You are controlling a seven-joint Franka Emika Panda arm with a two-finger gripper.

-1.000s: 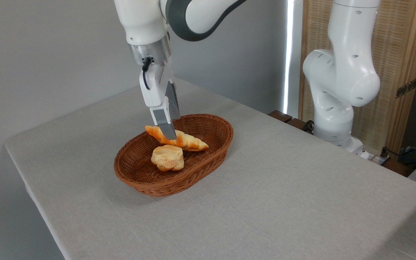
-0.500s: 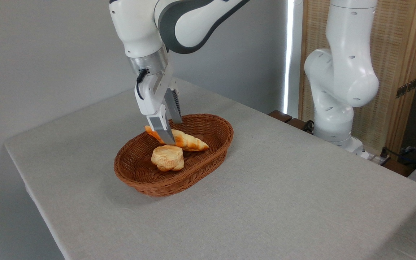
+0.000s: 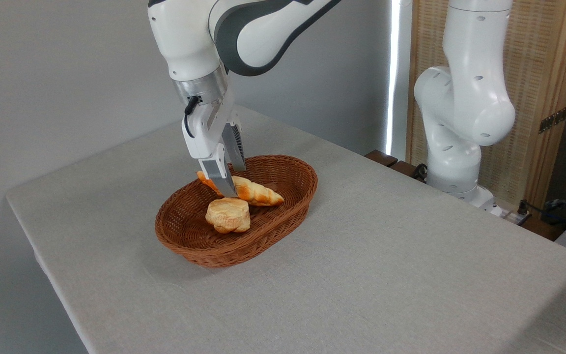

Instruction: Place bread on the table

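I see gripper (image 3: 228,183) fingers either side of bread (image 3: 251,191) in basket (image 3: 283,216); can't tell if squeezing. Bread might slip out, or bump bun (image 3: 228,215), or basket lifts too.

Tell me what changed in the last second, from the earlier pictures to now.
The gripper moved down slightly and stayed near upright, its fingers straddling the bread; whether they have closed cannot be told. The bread's right end has not visibly moved, and it remains in the basket. The bun, basket and table stayed put.
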